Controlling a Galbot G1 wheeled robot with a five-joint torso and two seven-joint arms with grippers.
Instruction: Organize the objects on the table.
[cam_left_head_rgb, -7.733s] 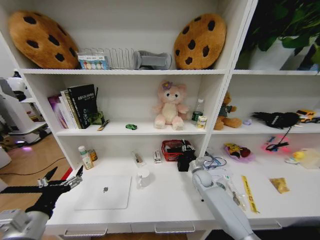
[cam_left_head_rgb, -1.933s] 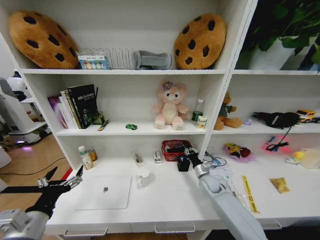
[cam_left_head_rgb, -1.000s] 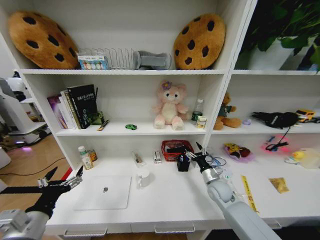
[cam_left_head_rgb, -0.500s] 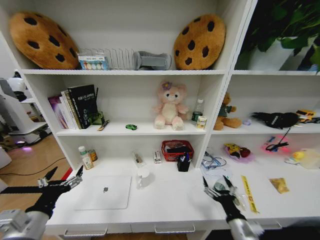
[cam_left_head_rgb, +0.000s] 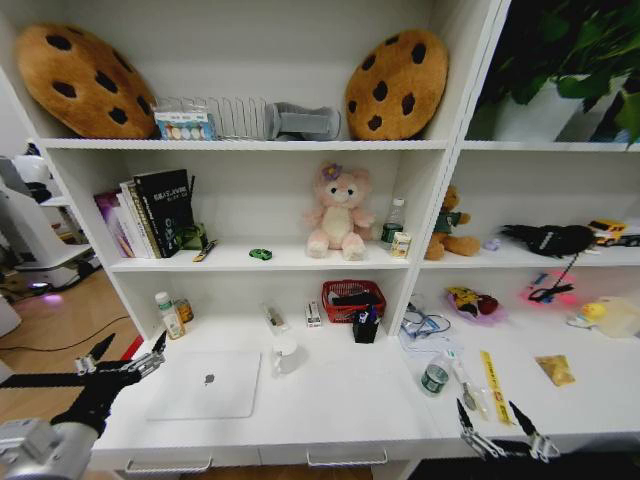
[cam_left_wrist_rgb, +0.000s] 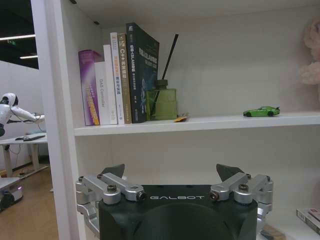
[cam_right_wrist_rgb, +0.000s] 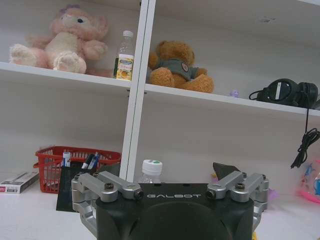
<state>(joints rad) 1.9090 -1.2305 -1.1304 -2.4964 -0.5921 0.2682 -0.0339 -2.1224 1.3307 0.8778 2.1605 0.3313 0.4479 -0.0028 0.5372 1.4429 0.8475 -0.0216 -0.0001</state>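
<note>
Pulled back from the black pen holder (cam_left_head_rgb: 366, 326), the right gripper (cam_left_head_rgb: 497, 437) now hangs empty at the front edge of the table (cam_left_head_rgb: 350, 395), fingers spread, while the small green-labelled bottle (cam_left_head_rgb: 433, 378) stands just behind it and the silver laptop (cam_left_head_rgb: 206, 384) lies shut to the left. I'd say one placement is finished and the next pick needs choosing, likely that bottle. Left gripper (cam_left_head_rgb: 122, 363) waits open off the table's left end, with the laptop between them.
</note>
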